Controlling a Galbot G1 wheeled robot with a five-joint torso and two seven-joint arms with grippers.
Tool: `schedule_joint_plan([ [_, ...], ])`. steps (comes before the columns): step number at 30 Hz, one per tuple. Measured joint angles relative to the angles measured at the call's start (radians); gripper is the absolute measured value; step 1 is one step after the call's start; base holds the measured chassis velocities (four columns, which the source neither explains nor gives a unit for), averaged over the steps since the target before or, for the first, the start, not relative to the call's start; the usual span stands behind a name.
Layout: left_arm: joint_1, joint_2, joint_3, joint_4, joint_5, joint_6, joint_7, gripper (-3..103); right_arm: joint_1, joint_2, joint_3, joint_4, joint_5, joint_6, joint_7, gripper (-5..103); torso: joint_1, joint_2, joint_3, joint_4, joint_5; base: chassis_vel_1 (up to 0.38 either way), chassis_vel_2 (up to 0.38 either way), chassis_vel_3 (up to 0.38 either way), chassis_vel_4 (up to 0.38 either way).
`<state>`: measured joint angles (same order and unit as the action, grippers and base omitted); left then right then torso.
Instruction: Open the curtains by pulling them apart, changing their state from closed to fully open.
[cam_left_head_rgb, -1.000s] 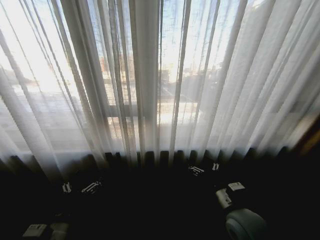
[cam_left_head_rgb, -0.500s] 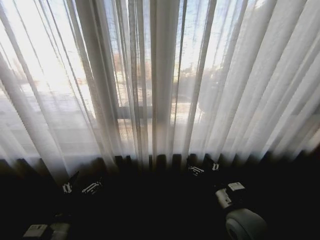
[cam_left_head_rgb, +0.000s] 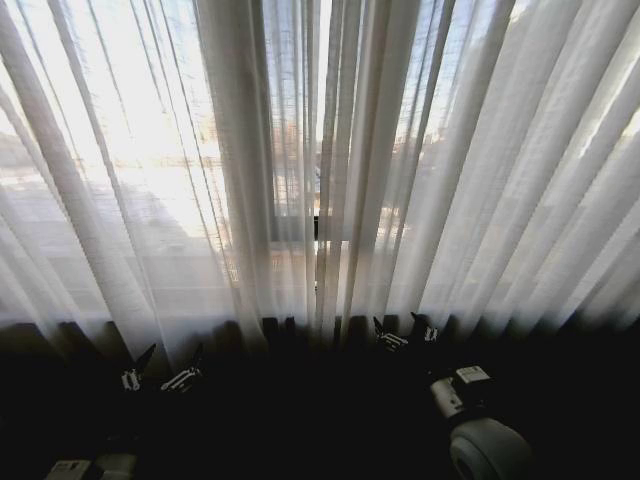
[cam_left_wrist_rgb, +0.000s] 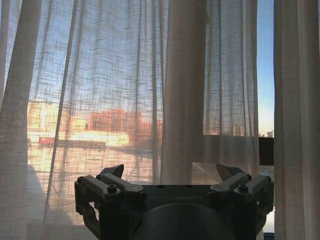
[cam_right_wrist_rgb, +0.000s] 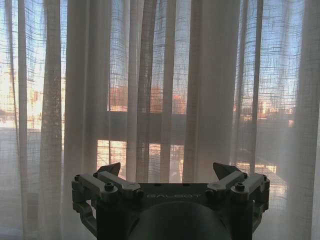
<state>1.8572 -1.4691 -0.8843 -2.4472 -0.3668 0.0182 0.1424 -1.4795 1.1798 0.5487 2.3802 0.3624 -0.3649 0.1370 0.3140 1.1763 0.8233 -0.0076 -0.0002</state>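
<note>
head: the curtains (cam_left_head_rgb: 330, 180) are seen hanging closed ahead, both grippers held low before them | left wrist: left gripper (cam_left_wrist_rgb: 170, 172) is spread, empty, near a narrow slit | right wrist: right gripper (cam_right_wrist_rgb: 167, 170) is spread, empty | step: approach; fabric must next be grasped.

Head view: high, looking forward and down at the curtains (cam_left_head_rgb: 450, 180).
Wrist views: low, level, close to them.
Shared: the pleated fabric.
</note>
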Motion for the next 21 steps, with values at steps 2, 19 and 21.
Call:
schedule_joint_plan([
  [2, 0.000, -0.003, 0.003, 0.002, 0.001, -0.003, 0.001, 100, -0.002, -0.001, 0.000, 0.001, 0.000, 0.000, 0.000, 100, 0.000, 0.000, 0.000, -0.0002, 0.0004, -0.087, 0.185, 0.122, -0.184],
  [19, -0.011, -0.010, 0.006, 0.006, 0.000, -0.009, 0.005, 100, -0.003, 0.002, -0.015, -0.003, -0.018, -0.001, -0.009, 100, 0.000, 0.000, 0.000, -0.0002, 0.0000, -0.055, 0.013, 0.055, -0.015],
  [21, -0.012, -0.011, 0.006, 0.006, 0.000, -0.008, 0.005, 100, -0.003, 0.002, -0.015, -0.003, -0.018, 0.000, -0.009, 100, 0.000, 0.000, 0.000, -0.0001, 0.0002, 0.000, 0.000, 0.000, 0.000],
])
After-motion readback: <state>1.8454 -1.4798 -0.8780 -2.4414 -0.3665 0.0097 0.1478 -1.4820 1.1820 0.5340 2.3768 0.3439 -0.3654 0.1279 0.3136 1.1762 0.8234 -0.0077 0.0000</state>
